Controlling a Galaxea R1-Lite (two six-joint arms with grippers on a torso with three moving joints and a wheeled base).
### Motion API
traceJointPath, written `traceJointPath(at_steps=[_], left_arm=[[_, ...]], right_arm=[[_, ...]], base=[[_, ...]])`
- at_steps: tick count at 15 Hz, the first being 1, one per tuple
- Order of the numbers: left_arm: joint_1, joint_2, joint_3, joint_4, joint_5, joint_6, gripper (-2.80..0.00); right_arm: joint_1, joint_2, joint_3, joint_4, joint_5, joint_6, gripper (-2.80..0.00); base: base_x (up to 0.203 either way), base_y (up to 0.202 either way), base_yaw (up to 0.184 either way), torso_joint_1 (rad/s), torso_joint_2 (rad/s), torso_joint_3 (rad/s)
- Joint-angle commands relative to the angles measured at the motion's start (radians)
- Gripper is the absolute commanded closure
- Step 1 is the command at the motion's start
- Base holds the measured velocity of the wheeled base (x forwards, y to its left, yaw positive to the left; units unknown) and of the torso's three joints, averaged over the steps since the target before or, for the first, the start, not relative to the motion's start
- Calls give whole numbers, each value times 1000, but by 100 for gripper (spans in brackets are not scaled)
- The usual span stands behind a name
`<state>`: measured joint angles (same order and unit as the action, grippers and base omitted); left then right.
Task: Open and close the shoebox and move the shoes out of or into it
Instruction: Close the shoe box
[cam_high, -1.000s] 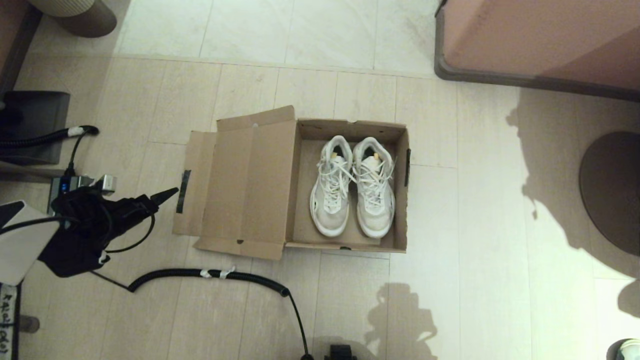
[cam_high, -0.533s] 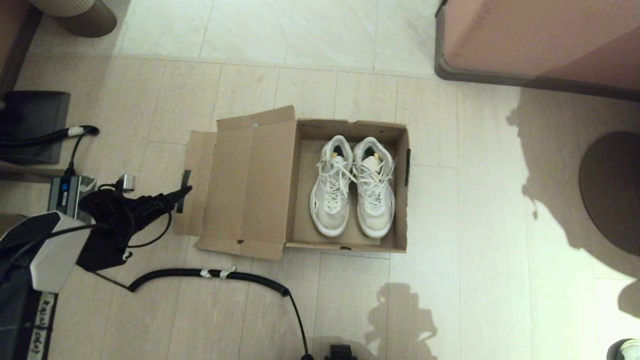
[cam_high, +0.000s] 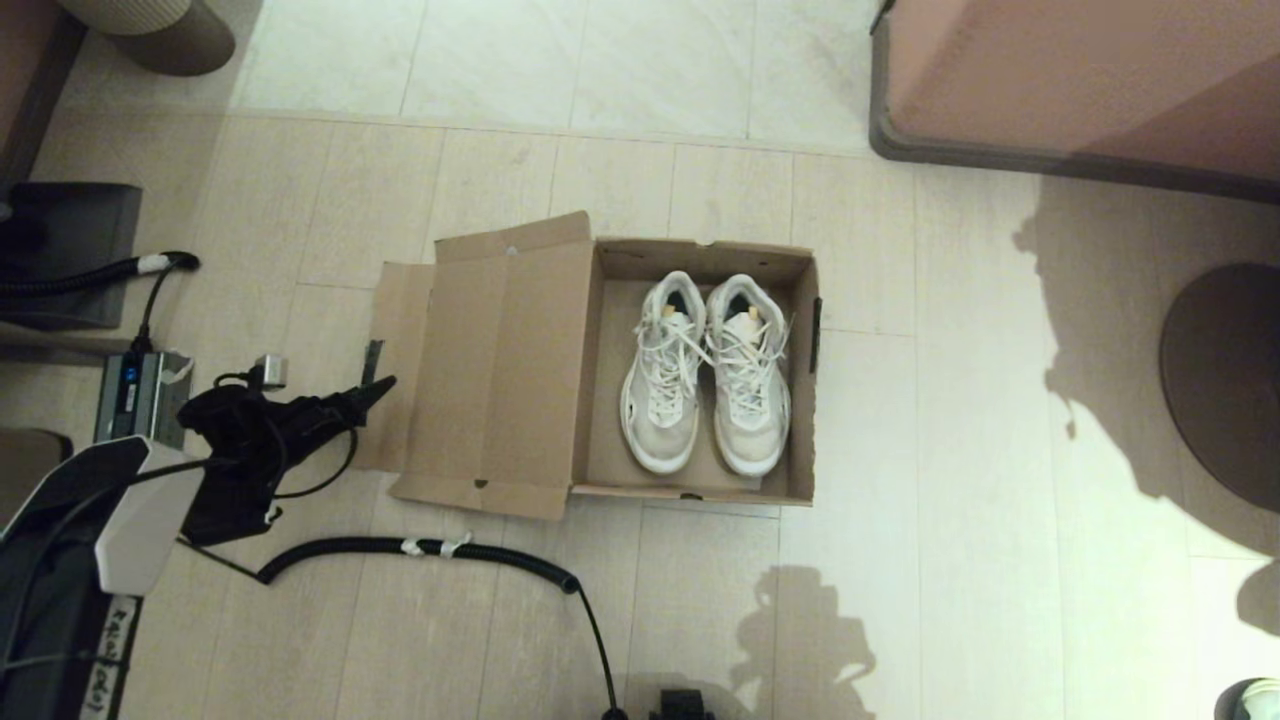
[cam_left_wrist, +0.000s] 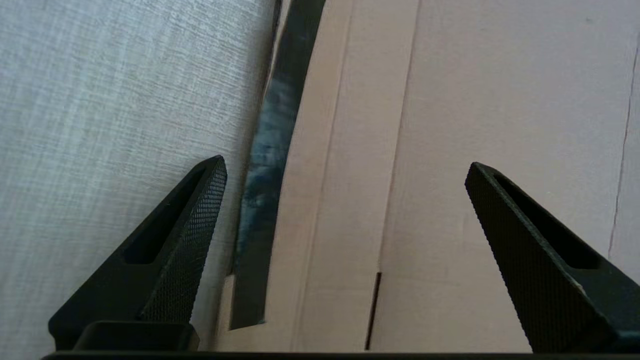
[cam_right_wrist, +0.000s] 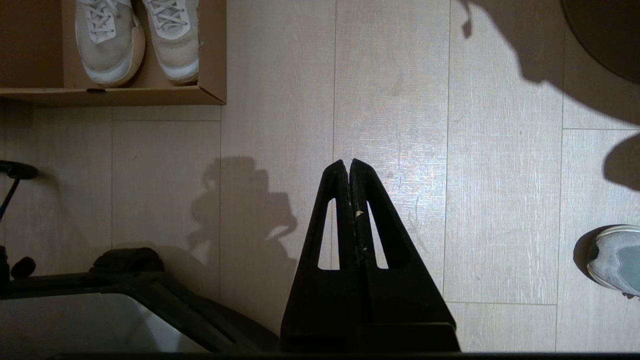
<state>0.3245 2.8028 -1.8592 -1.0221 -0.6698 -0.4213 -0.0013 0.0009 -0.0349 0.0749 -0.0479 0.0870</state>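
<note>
The shoebox (cam_high: 700, 370) lies open on the floor with both sneakers (cam_high: 705, 370) inside. My left claw (cam_left_wrist: 345, 200), spread wide and empty, straddles the taped lid flap (cam_left_wrist: 320, 175); closing the lid remains. My right claw (cam_right_wrist: 349, 167) rests pinched shut, empty.

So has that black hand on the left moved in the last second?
Yes. The left hand has slid toward the shoebox; its tip now overlaps the lid's taped front flap, jaws open.
</note>
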Motion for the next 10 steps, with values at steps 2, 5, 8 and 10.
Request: traceJointPath(at_steps=[2,5,8,10], left_arm=[[-9,-22,36,-3,-4,-29,-280],[-12,-80,97,-4,-5,-91,-280],[-12,-92,118,-4,-5,-106,-280],[-12,-92,124,-4,-5,-106,-280]], right_arm=[[1,11,0,0,-1,0,0],[0,21,0,1,-1,0,0],[0,21,0,2,-1,0,0],[0,19,0,0,-1,0,0]], base=[[0,0,0,0,0,0],[0,0,0,0,0,0],[0,0,0,0,0,0],[0,0,0,0,0,0]])
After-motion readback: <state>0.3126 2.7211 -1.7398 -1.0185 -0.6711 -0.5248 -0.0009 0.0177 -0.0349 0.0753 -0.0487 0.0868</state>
